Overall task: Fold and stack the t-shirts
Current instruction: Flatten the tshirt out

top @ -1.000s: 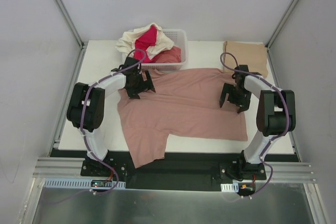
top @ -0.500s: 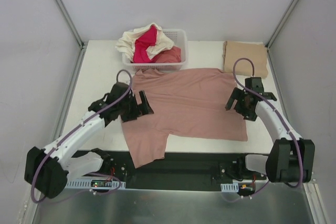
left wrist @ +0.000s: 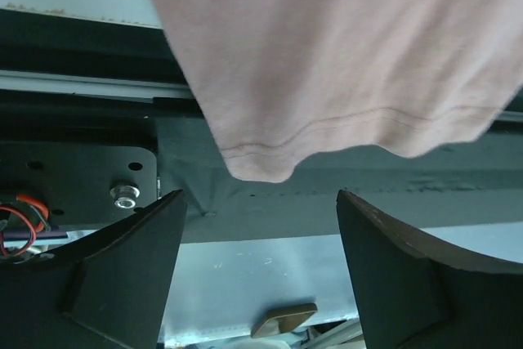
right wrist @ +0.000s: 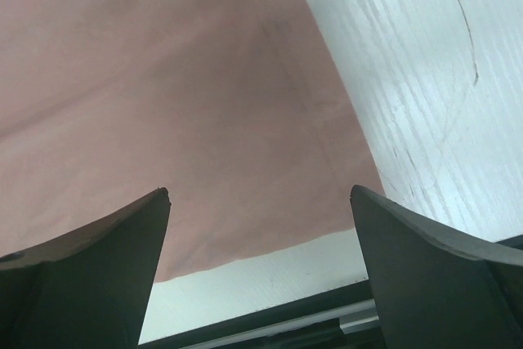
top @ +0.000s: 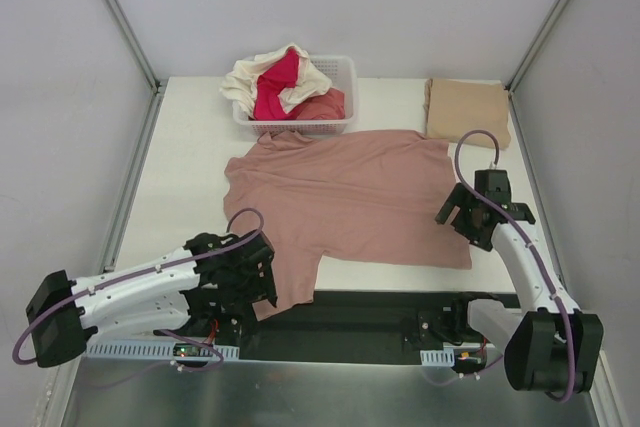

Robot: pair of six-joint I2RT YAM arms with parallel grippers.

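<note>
while the dusty-pink t-shirt [top: 350,192] lies spread flat across the middle of the table [top: 190,147], its near left part droops over the front edge and hangs against the black base plate [top: 370,312]. a tan t-shirt [top: 467,110] sits folded at the far right corner, just apart from the pink one. at the far edge, right behind the pink collar, a white basket [top: 345,67] holds a heap: a cream t-shirt [top: 245,77] spilling over its left rim, a magenta t-shirt [top: 275,82] in the middle and a coral t-shirt [top: 325,105] beside it. the left gripper [top: 255,282] is low at the front edge, just left of the hanging cloth; its wrist view shows the fingers [left wrist: 122,267] spread wide, the stitched hem dangling above the gap and nothing clamped. the right gripper [top: 465,215] hovers over the pink shirt's right side near its front corner, fingers [right wrist: 425,267] apart and gripping nothing, with cloth and bare tabletop below.
</note>
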